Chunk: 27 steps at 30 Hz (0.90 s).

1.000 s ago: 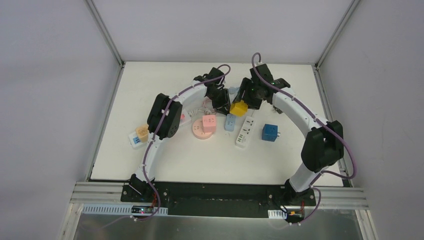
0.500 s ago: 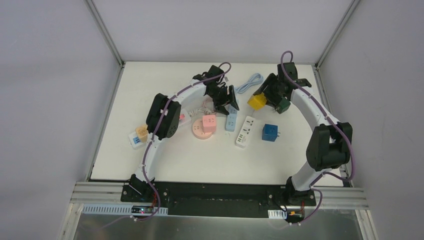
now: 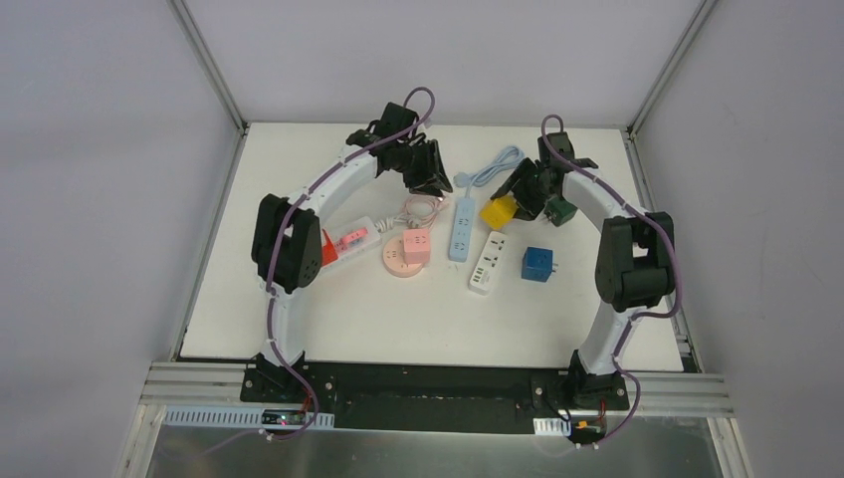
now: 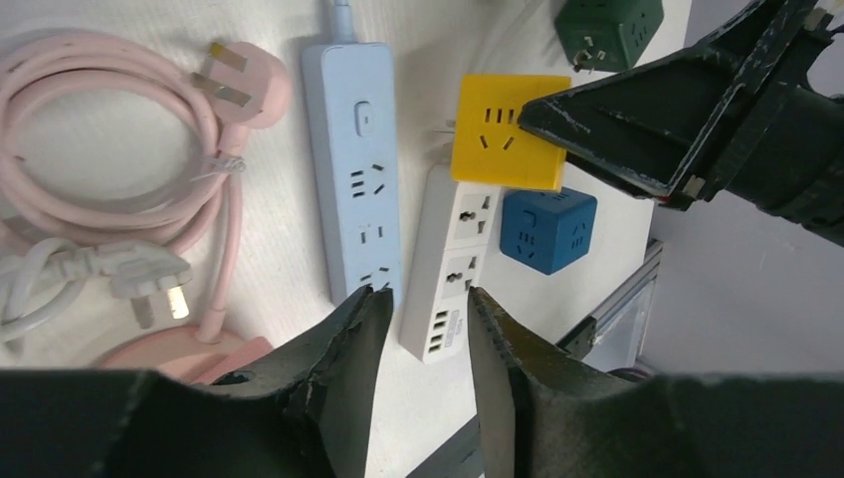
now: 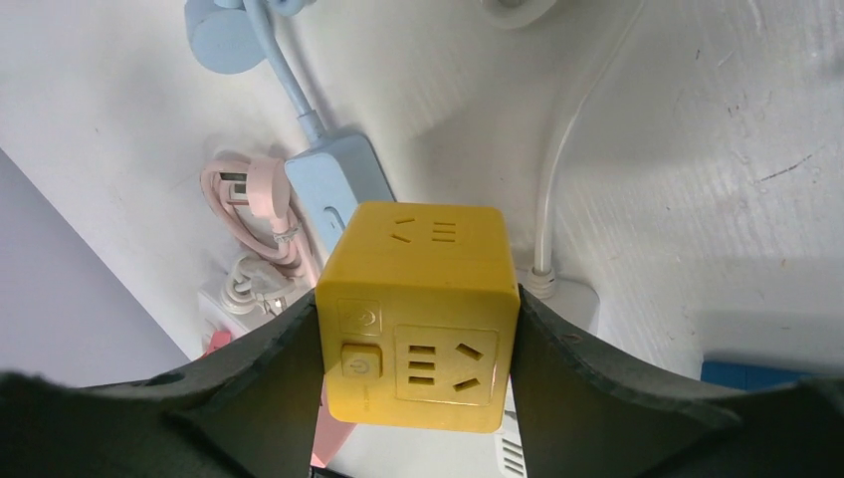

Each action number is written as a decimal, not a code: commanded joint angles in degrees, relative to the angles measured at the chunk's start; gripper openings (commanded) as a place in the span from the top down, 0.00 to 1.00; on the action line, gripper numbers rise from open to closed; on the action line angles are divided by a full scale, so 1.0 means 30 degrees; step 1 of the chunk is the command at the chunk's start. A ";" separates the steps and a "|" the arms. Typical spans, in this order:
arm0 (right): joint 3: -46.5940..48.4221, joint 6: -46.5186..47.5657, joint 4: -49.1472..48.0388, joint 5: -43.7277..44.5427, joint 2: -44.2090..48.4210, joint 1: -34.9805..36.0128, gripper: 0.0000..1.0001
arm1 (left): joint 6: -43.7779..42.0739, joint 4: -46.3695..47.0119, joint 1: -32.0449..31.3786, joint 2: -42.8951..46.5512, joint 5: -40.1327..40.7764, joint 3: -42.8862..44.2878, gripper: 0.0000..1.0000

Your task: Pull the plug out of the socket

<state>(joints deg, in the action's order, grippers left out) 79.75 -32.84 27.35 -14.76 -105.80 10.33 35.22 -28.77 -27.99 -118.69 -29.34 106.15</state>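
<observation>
Item 1: yellow cube [image 3: 498, 211], the plug. Clamped by its sides in R gripper [image 5: 418, 339], held off the table [image 3: 398, 319] over far end of white strip [image 3: 489, 262]. Prob. kept high so prongs stay clear.
Item 2: lt-blue strip [image 4: 358, 179], the socket. Flat on table, nothing plugged in.
Item 3: L gripper [image 4: 426, 299]. Jaws part-open, empty, hovering left of strip; no hold-down needed now.
Chg vs 1 s ago: cube was already in R gripper over strip. R arm has swung it right, L arm has backed off.

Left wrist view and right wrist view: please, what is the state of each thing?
Yellow plastic cube socket: gripped, raised.
Right gripper: shut on it.
Left gripper: open, empty.
Light blue power strip: lying flat, sockets empty.
White power strip: flat, visible sockets empty.
</observation>
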 commanded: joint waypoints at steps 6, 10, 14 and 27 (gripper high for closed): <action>0.1607 -0.0262 -0.1033 -0.0965 -0.0816 -0.0175 1.00 | -0.0326 -0.0283 0.1467 0.1524 0.0363 -0.1551 0.73; 0.1874 -0.0111 -0.1039 -0.0888 -0.1233 -0.0223 1.00 | -0.0536 -0.0770 0.1975 0.1722 0.0608 -0.1733 0.83; 0.2001 0.0060 -0.1038 -0.0535 -0.1485 -0.0325 1.00 | -0.0692 -0.1031 0.2249 0.1992 0.0785 -0.2028 0.99; 0.1956 0.0797 -0.0666 0.0345 -0.1847 -0.0474 0.52 | -0.0930 -0.1746 0.2474 0.3214 0.2402 -0.3240 1.00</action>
<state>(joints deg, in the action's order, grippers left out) 83.29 -31.62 25.58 -15.05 -111.94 9.21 33.58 -31.68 -20.88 -113.71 -25.87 97.65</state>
